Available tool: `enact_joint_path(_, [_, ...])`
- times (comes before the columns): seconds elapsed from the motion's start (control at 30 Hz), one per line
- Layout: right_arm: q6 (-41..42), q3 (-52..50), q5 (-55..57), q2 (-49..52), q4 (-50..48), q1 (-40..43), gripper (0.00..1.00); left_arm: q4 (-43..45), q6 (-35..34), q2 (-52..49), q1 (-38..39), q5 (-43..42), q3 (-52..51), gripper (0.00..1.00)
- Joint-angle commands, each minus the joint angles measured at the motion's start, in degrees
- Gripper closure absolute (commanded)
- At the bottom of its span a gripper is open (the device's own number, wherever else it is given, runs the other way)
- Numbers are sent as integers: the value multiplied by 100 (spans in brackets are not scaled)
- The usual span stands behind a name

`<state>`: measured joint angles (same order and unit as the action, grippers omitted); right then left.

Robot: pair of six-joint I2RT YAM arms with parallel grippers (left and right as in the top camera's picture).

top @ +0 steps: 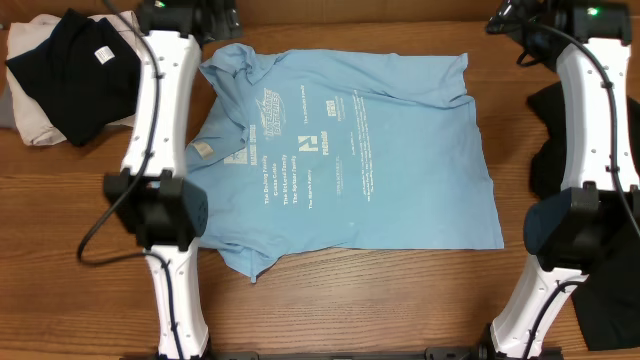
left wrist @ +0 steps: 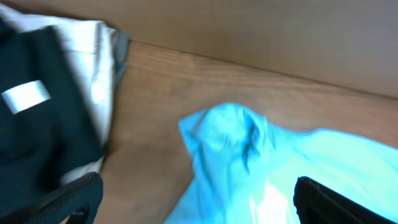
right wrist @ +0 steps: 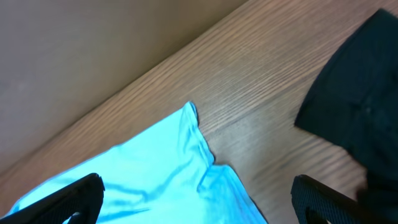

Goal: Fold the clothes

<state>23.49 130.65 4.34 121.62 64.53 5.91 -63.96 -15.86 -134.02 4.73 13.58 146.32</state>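
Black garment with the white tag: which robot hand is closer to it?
Left. The left gripper is just beside the tagged black garment, over the T-shirt edge; the right gripper is across the whole T-shirt.

Open room front and back, clutter at both sides

We find bare surface (top: pixel 60 220) along the near edge and in a narrow strip behind the blue T-shirt (top: pixel 380 150). At the far left a black garment (top: pixel 75 70) lying on a beige cloth (top: pixel 30 125) blocks us, at the right a second black garment (top: pixel 610 300). Our left arm (top: pixel 160 120) overlaps the shirt's edge, and our right arm (top: pixel 600 110) stands just beside it.
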Motion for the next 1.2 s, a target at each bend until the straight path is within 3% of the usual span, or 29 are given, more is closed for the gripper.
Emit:
enact_joint_path(0.0, [-273,531,-286,-238,411,-26,0,-824,109,1045,-4,-452,352,0])
enact_joint_path(0.13, [-269,549,-789,-251,977,-26,0,-2050,120,1047,31,-1423,323,0])
enact_joint_path(0.3, [-271,544,-1069,-234,1519,-26,0,-2538,518,457,122,-1982,201,6])
enact_joint_path(0.37, [-273,544,-1064,-229,1687,-26,0,-2516,522,153,153,-1928,201,0])
enact_joint_path(0.67, [-595,544,-1043,-223,2258,-26,0,-2068,306,-1027,157,-905,201,2])
enact_joint_path(0.77, [-599,544,-1043,-223,2284,-26,0,-2096,514,-1285,157,-828,201,6])
enact_joint_path(0.9, [-597,544,-1043,-223,2249,-26,0,-2277,901,-1591,210,-822,201,3])
enact_joint_path(1.17, [-599,544,-1040,-223,2218,-26,0,-2439,922,-1886,291,-734,199,19])
